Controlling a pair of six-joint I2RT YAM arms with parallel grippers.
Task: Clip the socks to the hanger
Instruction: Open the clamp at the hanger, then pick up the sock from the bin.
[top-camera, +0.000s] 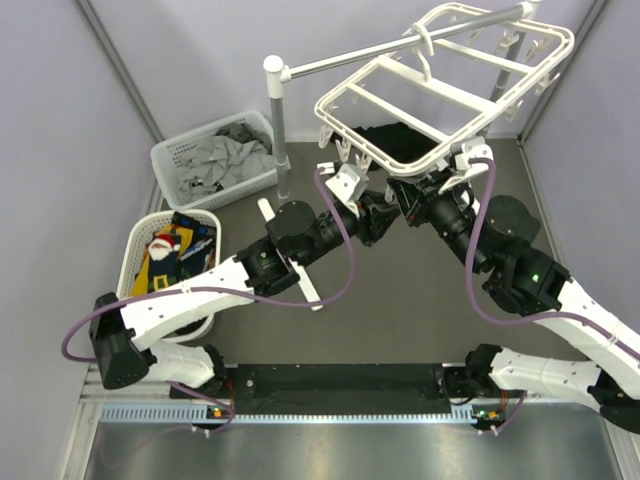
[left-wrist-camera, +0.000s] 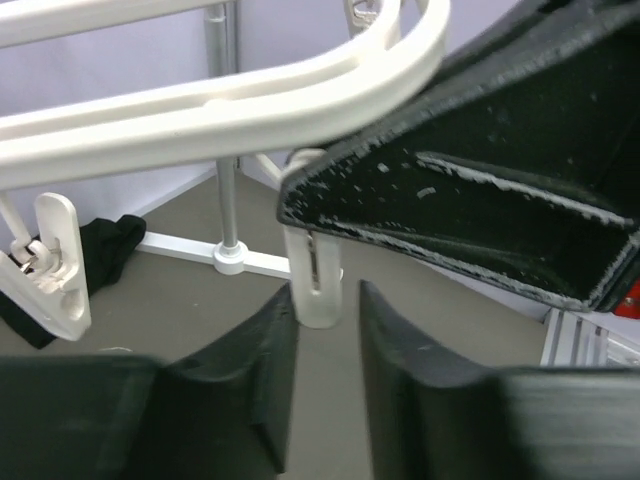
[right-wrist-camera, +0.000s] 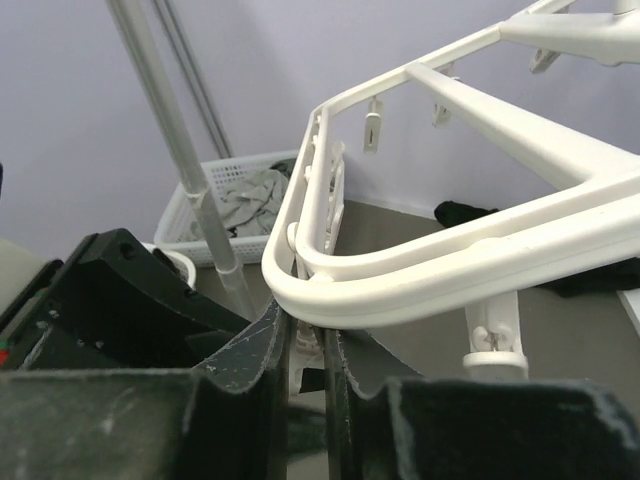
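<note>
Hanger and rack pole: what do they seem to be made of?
The hanger looks like moulded plastic: uniform white and softly glossy, with rounded, ribbed rails. The rack pole looks like metal tubing, perhaps aluminium or steel: grey with a satin sheen and a bright streak along its length.

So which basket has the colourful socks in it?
The rounded white basket, with the socks poking up in it. The rectangular basket farther back holds only grey cloths.
</note>
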